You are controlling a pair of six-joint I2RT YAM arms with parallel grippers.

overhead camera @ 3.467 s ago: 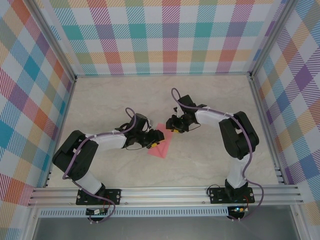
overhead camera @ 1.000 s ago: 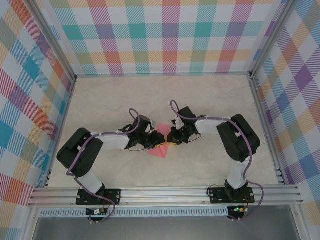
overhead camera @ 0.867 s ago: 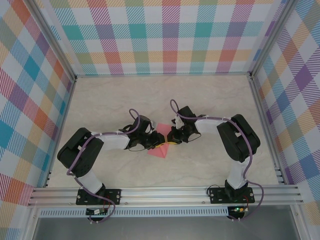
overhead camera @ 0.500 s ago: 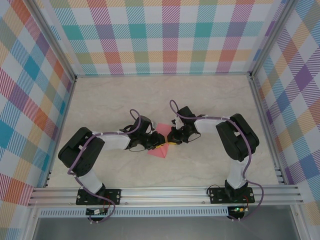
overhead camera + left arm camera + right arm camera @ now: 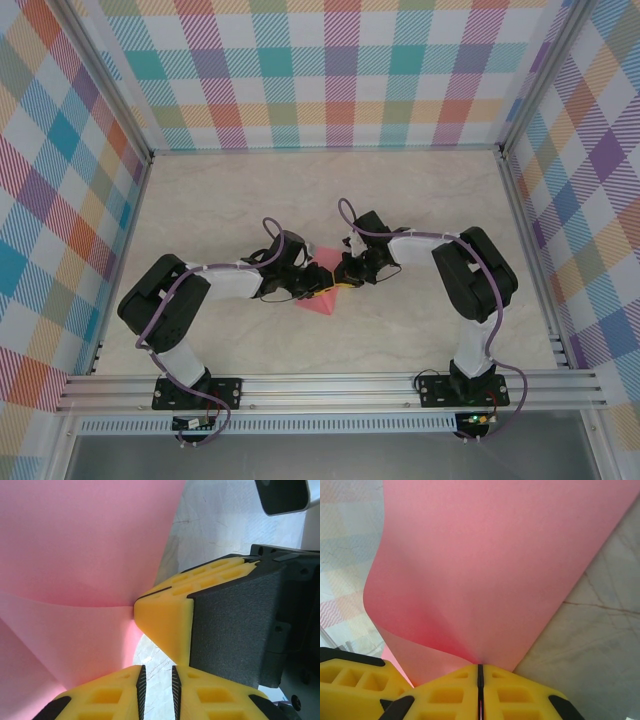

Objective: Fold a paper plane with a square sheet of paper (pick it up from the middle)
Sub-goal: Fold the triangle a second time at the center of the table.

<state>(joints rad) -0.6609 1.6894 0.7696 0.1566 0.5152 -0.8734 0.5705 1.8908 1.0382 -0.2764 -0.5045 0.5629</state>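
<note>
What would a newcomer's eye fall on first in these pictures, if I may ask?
The salmon-pink sheet, near the table's middle, stands out first. The right gripper is pinched shut on it, with the left gripper close beside. Bright checked walls surround the pale table.

The left arm [image 5: 215, 285] and right arm [image 5: 450, 255] share black joint housings, white link shells and looping purple cables [image 5: 341, 210], ending in black base plates [image 5: 197, 392]. The right gripper [image 5: 480, 667] has yellow fingers [image 5: 445, 695] with recessed pockets, on what looks like a grainy black mount [image 5: 230, 625].
</note>
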